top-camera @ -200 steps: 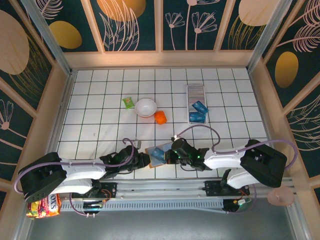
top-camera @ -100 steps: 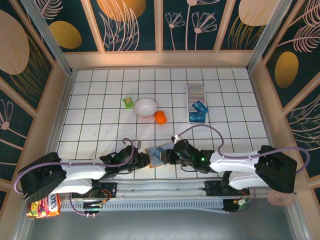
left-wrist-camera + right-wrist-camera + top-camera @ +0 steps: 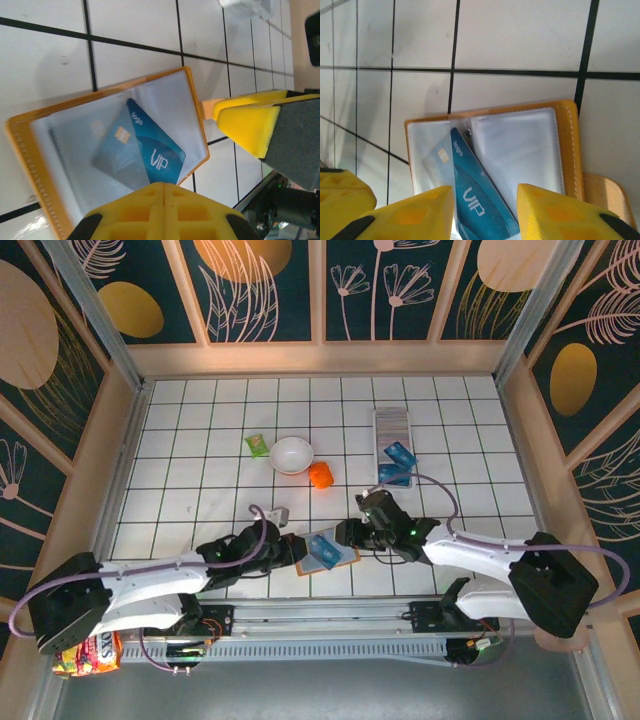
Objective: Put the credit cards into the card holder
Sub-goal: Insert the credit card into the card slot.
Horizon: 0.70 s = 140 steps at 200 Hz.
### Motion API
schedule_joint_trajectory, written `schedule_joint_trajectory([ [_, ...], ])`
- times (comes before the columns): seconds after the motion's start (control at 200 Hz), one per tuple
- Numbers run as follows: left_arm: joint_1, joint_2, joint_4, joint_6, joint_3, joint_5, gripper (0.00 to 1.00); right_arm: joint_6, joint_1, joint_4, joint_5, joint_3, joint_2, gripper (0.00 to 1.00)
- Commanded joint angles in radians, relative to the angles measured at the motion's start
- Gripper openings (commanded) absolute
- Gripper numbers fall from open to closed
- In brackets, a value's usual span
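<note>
- Top external view: the left pincer point(image 3: 293, 551) is low on the white worktop point(image 3: 200, 490). It is right at the left edge of the open orange wallet point(image 3: 345, 558).
- Its yellow fingers point(image 3: 165, 210) are closed together at the wallet's edge. I cannot tell whether they pinch it.
- One blue credit card point(image 3: 145, 150) lies tilted inside the wallet, half tucked under a clear pocket.
- The right pincer point(image 3: 349, 536) is at the wallet's right side. Its fingers stand apart over the near end of that card, and they hold nothing.
- A grey-white tray point(image 3: 392, 423) lies further right and further back, well apart from the wallet.
- Two more blue credit cards point(image 3: 398, 454) sit on its near half.
</note>
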Motion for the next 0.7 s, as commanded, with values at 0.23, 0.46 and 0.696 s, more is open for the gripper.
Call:
schedule_joint_trajectory([
  [0.23, -0.007, 0.153, 0.055, 0.013, -0.004, -0.006, 0.00, -0.138, -0.046, -0.134, -0.193, 0.110, 0.123, 0.38],
  [0.46, -0.007, 0.204, 0.100, 0.005, -0.037, -0.016, 0.00, -0.151, -0.045, -0.213, -0.152, 0.120, 0.148, 0.40],
  [0.696, -0.007, 0.218, 0.108, 0.000, -0.080, -0.033, 0.00, -0.135, -0.042, -0.210, -0.190, 0.111, 0.174, 0.42],
])
